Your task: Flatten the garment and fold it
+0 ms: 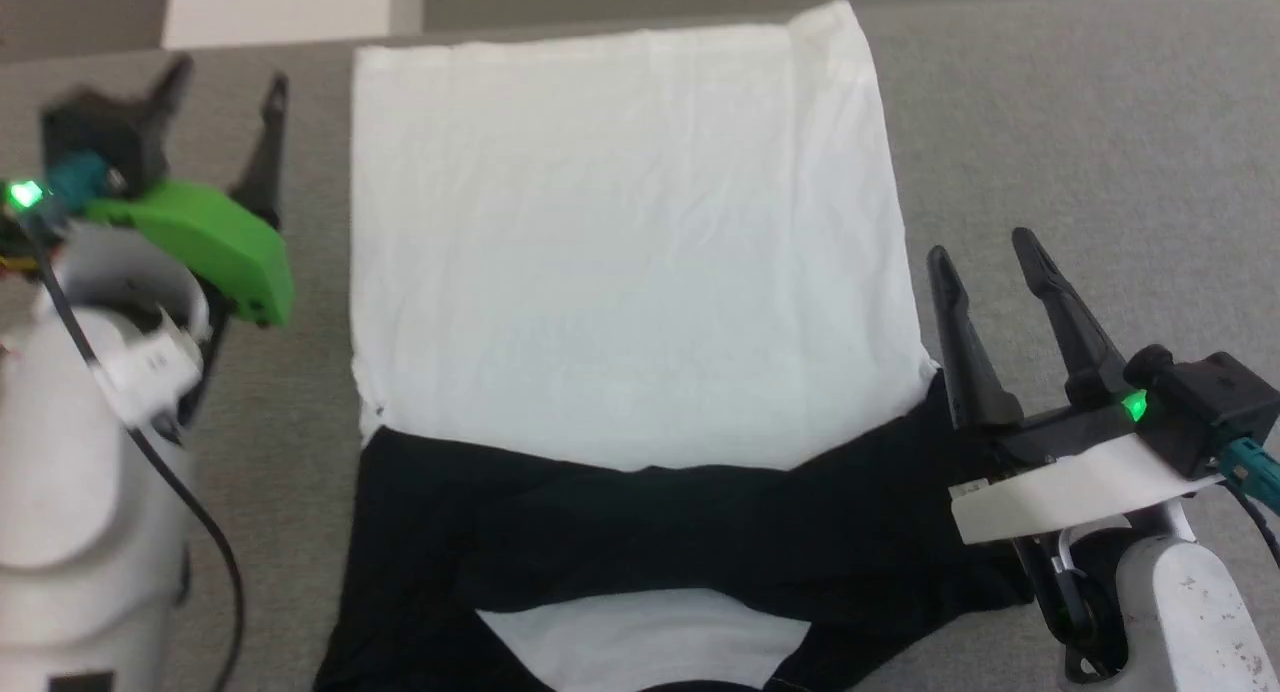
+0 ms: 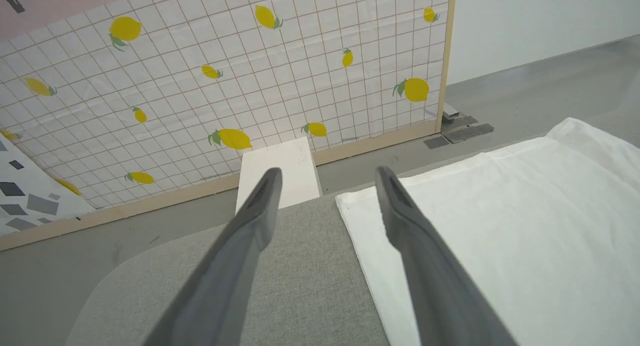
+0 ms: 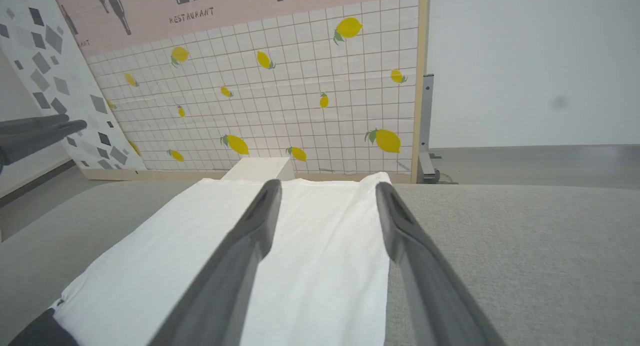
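Note:
The garment (image 1: 620, 262) lies flat on the grey table, its white body reaching toward the far edge. Both black sleeves (image 1: 640, 532) are folded across its near part. My left gripper (image 1: 225, 77) is open above the bare table, just left of the garment's far left corner (image 2: 350, 201). My right gripper (image 1: 985, 242) is open too, beside the garment's right edge, close to where the black sleeve meets the white body. From the right wrist, the white cloth (image 3: 320, 256) runs under and between my open fingers. Neither gripper holds anything.
The grey table (image 1: 1080, 122) has bare room on both sides of the garment. A white block (image 2: 280, 173) stands beyond the far edge. Behind it stands a lemon-printed tiled panel (image 2: 250, 76), with a plain white wall (image 3: 530, 66) to its right.

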You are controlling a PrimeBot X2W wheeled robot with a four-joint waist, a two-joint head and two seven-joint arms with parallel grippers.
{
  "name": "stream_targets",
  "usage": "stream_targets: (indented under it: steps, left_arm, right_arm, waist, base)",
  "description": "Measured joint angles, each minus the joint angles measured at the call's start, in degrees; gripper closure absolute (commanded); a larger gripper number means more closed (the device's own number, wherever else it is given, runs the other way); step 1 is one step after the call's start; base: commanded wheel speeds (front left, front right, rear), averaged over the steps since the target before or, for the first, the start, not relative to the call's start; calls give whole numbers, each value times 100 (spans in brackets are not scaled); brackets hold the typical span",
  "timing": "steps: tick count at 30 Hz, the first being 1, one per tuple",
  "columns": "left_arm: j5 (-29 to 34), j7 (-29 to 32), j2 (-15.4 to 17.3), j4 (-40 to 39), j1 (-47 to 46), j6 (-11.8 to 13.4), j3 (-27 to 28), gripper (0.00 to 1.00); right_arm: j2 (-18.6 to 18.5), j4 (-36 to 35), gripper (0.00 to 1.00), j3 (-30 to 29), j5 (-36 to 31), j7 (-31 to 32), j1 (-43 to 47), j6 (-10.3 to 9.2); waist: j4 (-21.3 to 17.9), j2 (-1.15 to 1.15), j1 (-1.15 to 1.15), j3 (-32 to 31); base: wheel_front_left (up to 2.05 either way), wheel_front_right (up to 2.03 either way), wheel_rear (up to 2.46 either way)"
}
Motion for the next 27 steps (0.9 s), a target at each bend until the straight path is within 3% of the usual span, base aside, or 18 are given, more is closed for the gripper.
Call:
stream_targets:
  steps: [4,11,18,27]
  left_arm:
    - [-458,1185,530,199,-939,-3,-205,0]
    - [-900,2746,829,466,-1909,26,-112,0]
    - [-932,3845,875,570,-2340,559,-24,0]
    - [-405,4352,1240,428,-2455,1278,-4,0]
  right_arm:
    - [33,31,0,-9,113,-229,-26,-1]
    - [42,188,0,225,325,-456,-303,0]
    - [45,336,0,330,455,-568,-402,0]
    - [44,405,0,389,513,-568,-452,0]
  waist:
    - [-306,0,0,529]
    - [-708,0,1,1276]
    - [-1082,0,1,1878]
    - [-1461,0,1,2250]
  base:
    - [0,0,0]
    - [0,0,0]
    - [0,0,0]
    - [0,0,0]
